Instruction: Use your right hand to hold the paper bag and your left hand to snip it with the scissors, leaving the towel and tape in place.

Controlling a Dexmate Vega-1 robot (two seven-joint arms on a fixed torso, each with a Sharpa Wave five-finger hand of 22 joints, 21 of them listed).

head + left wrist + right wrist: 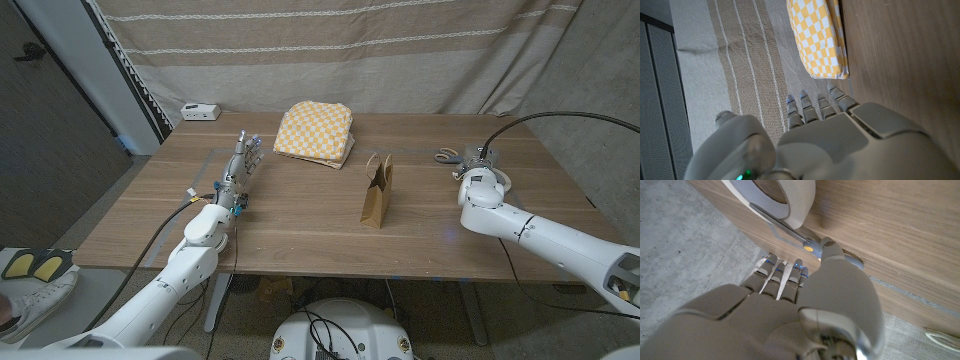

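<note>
A small brown paper bag (377,190) stands upright at the table's middle, with neither hand touching it. The yellow checked towel (315,131) (820,40) lies folded at the back centre. Grey scissors (447,155) (807,244) lie at the back right beside a white tape roll (785,200). My right hand (480,168) (805,305) is by the scissors and tape, its fingers stretched out towards them; I cannot tell whether they touch. My left hand (240,166) (840,135) stands at the left of the table, fingers straight and apart, holding nothing, well short of the towel.
A small white box (200,111) sits at the table's back left corner. A striped curtain (350,40) hangs behind the table. A black cable (560,116) arcs over the right side. Bare wood lies between the bag and each hand.
</note>
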